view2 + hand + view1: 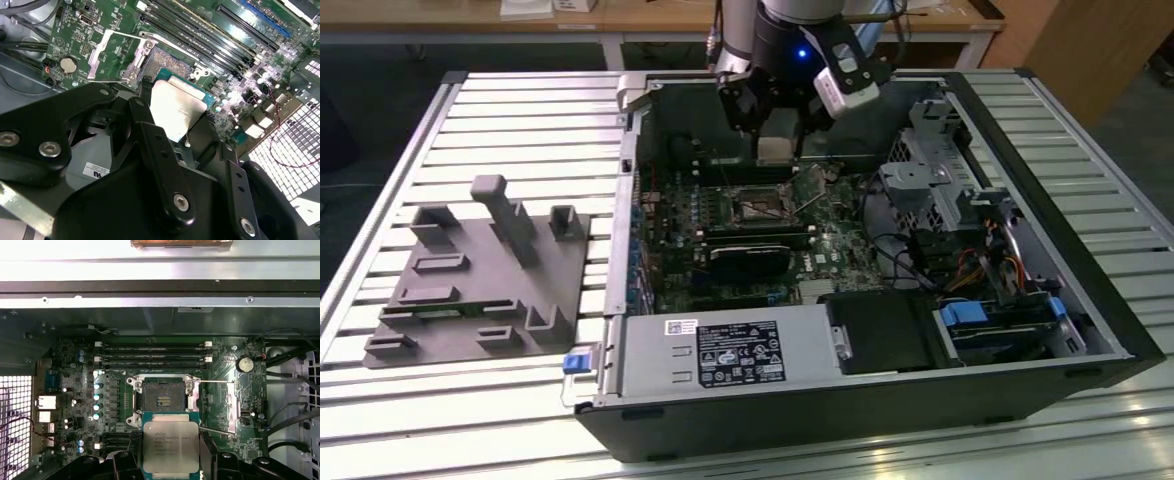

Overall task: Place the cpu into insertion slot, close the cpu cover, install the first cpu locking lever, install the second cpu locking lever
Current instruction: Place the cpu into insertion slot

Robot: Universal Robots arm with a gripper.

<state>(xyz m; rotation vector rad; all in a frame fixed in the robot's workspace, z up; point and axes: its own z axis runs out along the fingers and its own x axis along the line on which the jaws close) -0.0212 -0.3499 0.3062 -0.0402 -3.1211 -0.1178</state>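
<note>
My gripper (777, 150) hangs inside the open computer case, shut on the cpu (171, 447), a flat square chip with a silvery top. In the first wrist view, black fingers (131, 457) press on two opposite edges of the chip. The insertion slot (162, 399) lies open on the green board, its dark centre bare, a short way beyond the held cpu and below it. In the second wrist view, the cpu (177, 112) hovers just short of the slot (167, 62). The cpu cover (114, 55) is swung up and open beside it. Two thin lever rods (216, 381) stick out sideways.
Long black memory slots (152, 357) run beside the socket. A grey power supply box (720, 352) fills the case's near corner, and a drive cage with cables (947, 200) sits on the exterior view's right. A grey fixture (480, 270) rests on the slatted table.
</note>
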